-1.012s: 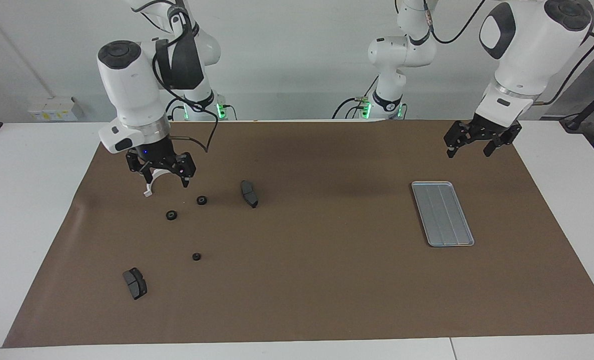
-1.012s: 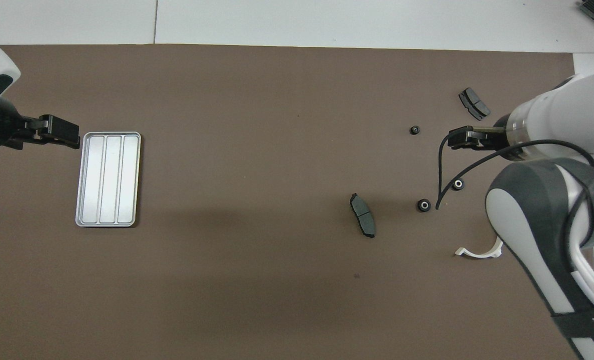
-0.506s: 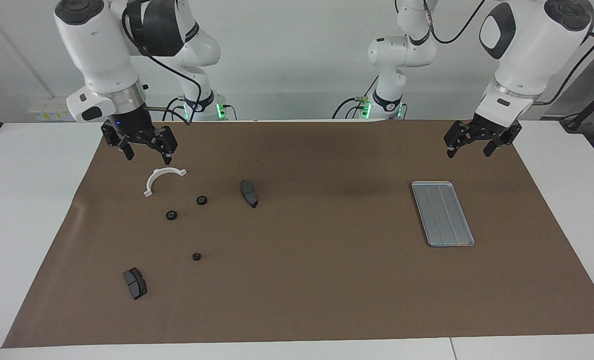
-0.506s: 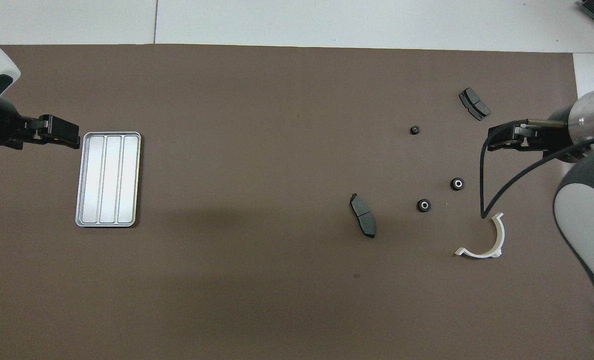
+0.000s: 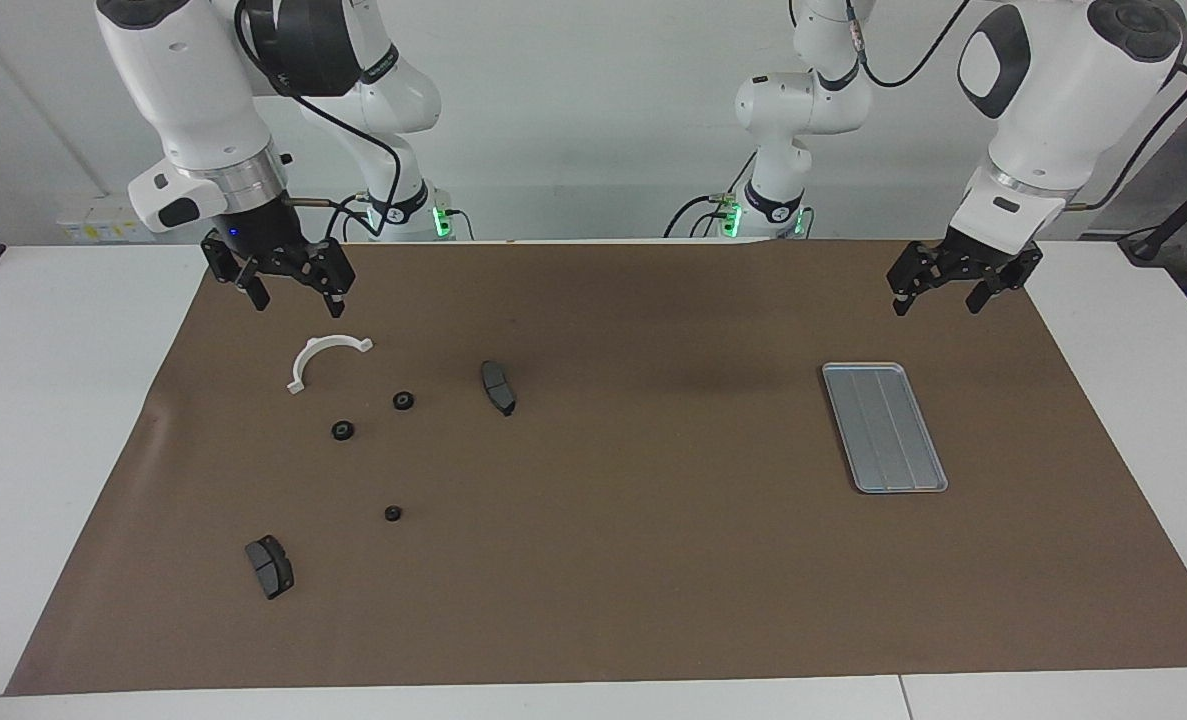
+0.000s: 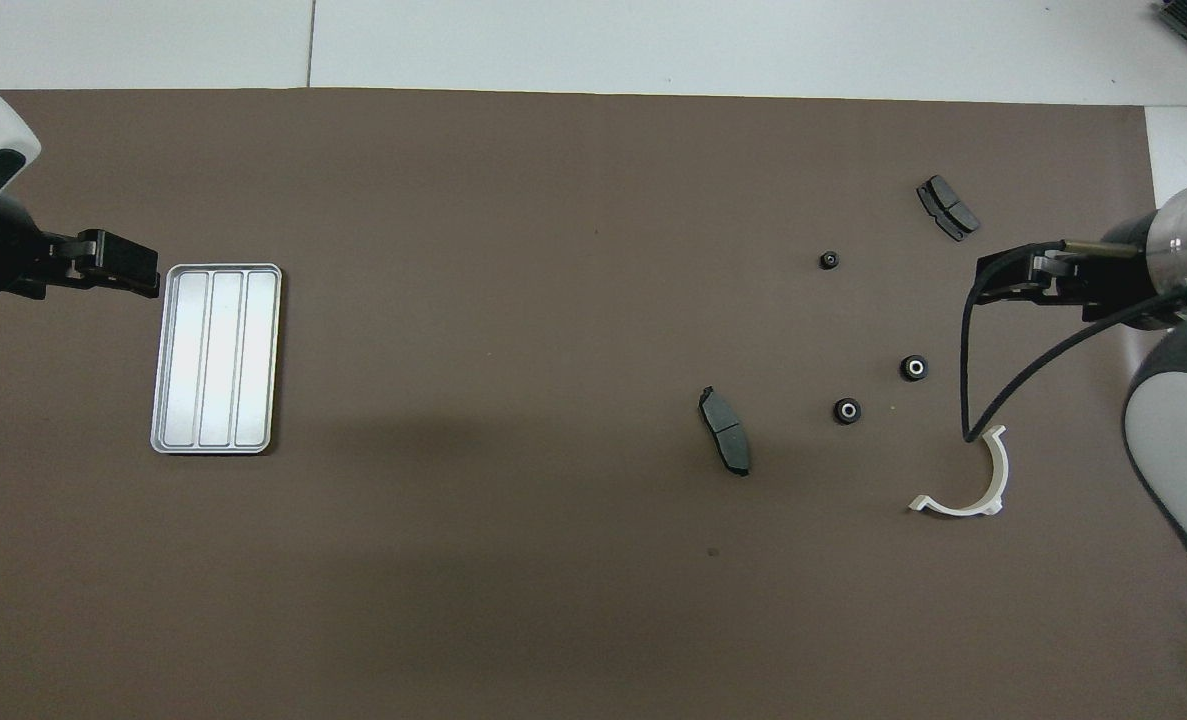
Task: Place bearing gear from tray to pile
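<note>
White walls stand at the back of the facing view, and a brown mat point(image 5: 603, 480) covers the white table. At the left arm's end lies the tray point(image 5: 884, 427), flat on the mat, with nothing in it. The left gripper point(image 5: 938, 300) hangs in the air over the mat, near the tray's end farther from the robots. Its jaws are apart and hold nothing. At the right arm's end lie the loose parts. A white bracket point(image 5: 325, 358) is nearest the robots. Two gears point(image 5: 403, 400) point(image 5: 342, 430) sit close together, a bit farther out. A third gear point(image 5: 392, 513) sits farther still. One pad point(image 5: 498, 387) lies toward the middle of the table, and the other pad point(image 5: 269, 566) lies farthest from the robots. The right gripper point(image 5: 293, 296) hangs over the mat near the bracket, jaws apart and holding nothing.

Seen from overhead, the mat point(image 6: 513, 560) fills most of the view. The tray point(image 6: 217, 358) has three long strips. The left gripper point(image 6: 131, 272) is just beside its corner. The right gripper point(image 6: 993, 282) is up between the far pad point(image 6: 947, 207) and the gears point(image 6: 914, 367) point(image 6: 846, 410). The third gear point(image 6: 829, 260) sits near that pad. The other pad point(image 6: 725, 430) and the bracket point(image 6: 971, 480) lie nearer the robots.
</note>
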